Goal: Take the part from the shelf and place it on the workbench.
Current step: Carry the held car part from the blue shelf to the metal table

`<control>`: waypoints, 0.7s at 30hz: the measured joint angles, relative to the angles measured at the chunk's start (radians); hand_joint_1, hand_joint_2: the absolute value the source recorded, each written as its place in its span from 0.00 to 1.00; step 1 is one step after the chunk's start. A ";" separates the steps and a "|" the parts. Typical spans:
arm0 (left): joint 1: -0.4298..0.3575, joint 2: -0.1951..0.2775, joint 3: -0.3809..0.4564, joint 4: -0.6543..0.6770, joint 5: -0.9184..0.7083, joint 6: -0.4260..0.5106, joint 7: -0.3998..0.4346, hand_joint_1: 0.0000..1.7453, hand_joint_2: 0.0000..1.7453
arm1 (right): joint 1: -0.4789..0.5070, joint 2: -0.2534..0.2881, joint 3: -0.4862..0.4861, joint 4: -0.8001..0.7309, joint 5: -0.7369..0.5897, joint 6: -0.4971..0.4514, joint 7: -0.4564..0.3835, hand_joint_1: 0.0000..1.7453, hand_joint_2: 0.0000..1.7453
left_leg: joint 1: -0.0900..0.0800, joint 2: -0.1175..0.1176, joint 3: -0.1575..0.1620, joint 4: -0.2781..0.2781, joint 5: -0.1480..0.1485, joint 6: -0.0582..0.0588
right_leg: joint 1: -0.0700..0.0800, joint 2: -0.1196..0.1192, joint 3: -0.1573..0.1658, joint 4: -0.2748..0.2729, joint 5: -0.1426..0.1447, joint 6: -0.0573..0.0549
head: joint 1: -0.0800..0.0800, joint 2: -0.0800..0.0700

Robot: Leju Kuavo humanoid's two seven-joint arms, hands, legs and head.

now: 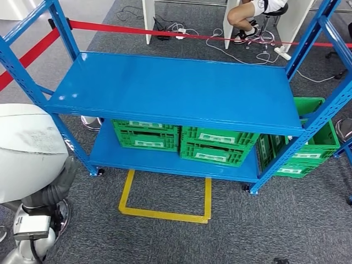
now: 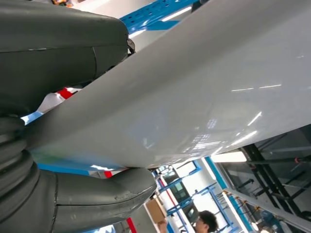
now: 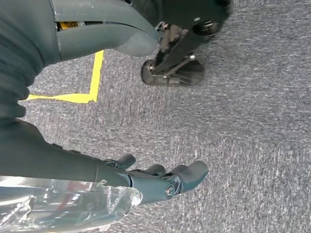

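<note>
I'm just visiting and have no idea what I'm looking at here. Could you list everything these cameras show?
Shelf: one, blue, straight ahead, top level bare.
Crates: four, green, on the lower level; more green ones at the shelf's right end.
Floor mark: one, yellow outline, on the grey carpet in front of the shelf.
Tape: red, stretched behind the shelf.
Cables: white, on the floor behind the shelf.
Person: one, seated at the back; another seen from the left wrist.
Part: one, large, white, at lower left.
Left robot hand: grey, holds the part.
Right robot hand: grey, hangs over the carpet, fingers apart.
</note>
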 joint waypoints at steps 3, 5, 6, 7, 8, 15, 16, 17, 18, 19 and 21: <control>0.001 -0.003 0.003 0.000 -0.002 0.000 0.000 1.00 1.00 | -0.003 0.000 -0.002 -0.001 0.014 -0.005 -0.002 0.00 1.00 | -0.004 0.000 -0.010 0.002 0.012 -0.008 | 0.009 -0.001 0.136 -0.201 0.035 -0.020 | -0.001 0.000; 0.001 -0.005 0.005 0.000 -0.004 0.000 0.000 1.00 1.00 | -0.004 -0.001 -0.003 -0.002 0.022 -0.010 -0.003 0.00 1.00 | -0.006 0.001 -0.017 0.005 0.019 -0.015 | 0.012 -0.001 0.163 -0.253 0.024 -0.027 | -0.001 0.000; 0.001 -0.006 0.006 0.000 -0.005 0.000 0.000 1.00 1.00 | -0.003 -0.001 -0.003 -0.002 0.024 -0.012 -0.003 0.00 1.00 | -0.006 0.001 -0.020 0.005 0.020 -0.007 | 0.012 -0.001 0.160 -0.257 0.023 -0.027 | -0.001 0.000; 0.001 -0.006 0.007 0.000 -0.006 0.000 0.000 1.00 1.00 | -0.002 -0.001 -0.003 -0.003 0.025 -0.013 -0.003 0.00 1.00 | -0.007 0.002 -0.022 0.006 0.022 0.003 | 0.012 -0.001 0.156 -0.259 0.024 -0.027 | -0.001 0.000; 0.001 -0.006 0.007 0.000 -0.007 0.000 0.000 1.00 1.00 | 0.000 -0.001 -0.002 -0.004 0.026 -0.014 -0.003 0.00 1.00 | -0.007 0.002 -0.023 0.005 0.023 0.011 | 0.012 0.000 0.152 -0.260 0.025 -0.027 | -0.002 0.000; 0.006 -0.011 0.019 0.000 -0.011 0.000 0.000 1.00 1.00 | 0.000 -0.001 -0.003 -0.010 0.057 -0.033 0.002 0.00 1.00 | -0.005 0.001 -0.032 0.001 0.042 -0.003 | 0.014 -0.002 0.141 -0.251 0.034 -0.032 | -0.002 0.000; 0.007 -0.012 0.021 0.000 -0.011 0.000 0.000 1.00 1.00 | 0.000 -0.001 -0.003 -0.012 0.062 -0.035 0.003 0.00 1.00 | -0.005 0.001 -0.035 0.002 0.043 -0.003 | 0.014 -0.002 0.141 -0.249 0.035 -0.031 | -0.002 0.000; 0.008 -0.012 0.022 0.000 -0.011 0.000 0.000 1.00 1.00 | 0.001 -0.001 -0.003 -0.013 0.066 -0.036 0.005 0.00 1.00 | -0.006 0.001 -0.036 0.004 0.043 -0.002 | 0.013 -0.002 0.140 -0.249 0.036 -0.030 | -0.002 0.000; 0.009 -0.013 0.023 0.000 -0.012 0.000 0.000 1.00 1.00 | 0.001 -0.001 -0.004 -0.014 0.070 -0.037 0.006 0.00 1.00 | -0.006 0.001 -0.038 0.005 0.043 -0.002 | 0.013 -0.002 0.139 -0.249 0.036 -0.030 | -0.002 0.000; 0.009 -0.013 0.023 0.000 -0.013 0.000 0.000 1.00 1.00 | 0.000 -0.001 -0.004 -0.016 0.073 -0.038 0.008 0.00 1.00 | -0.007 0.001 -0.038 0.004 0.043 -0.002 | 0.013 -0.003 0.140 -0.250 0.036 -0.029 | -0.002 0.000; 0.009 -0.013 0.023 -0.001 -0.014 0.000 0.001 1.00 1.00 | 0.001 -0.002 -0.008 -0.018 0.079 -0.039 0.010 0.00 1.00 | -0.002 0.000 -0.034 -0.008 0.048 -0.002 | 0.014 -0.005 0.137 -0.247 0.029 -0.024 | -0.001 0.000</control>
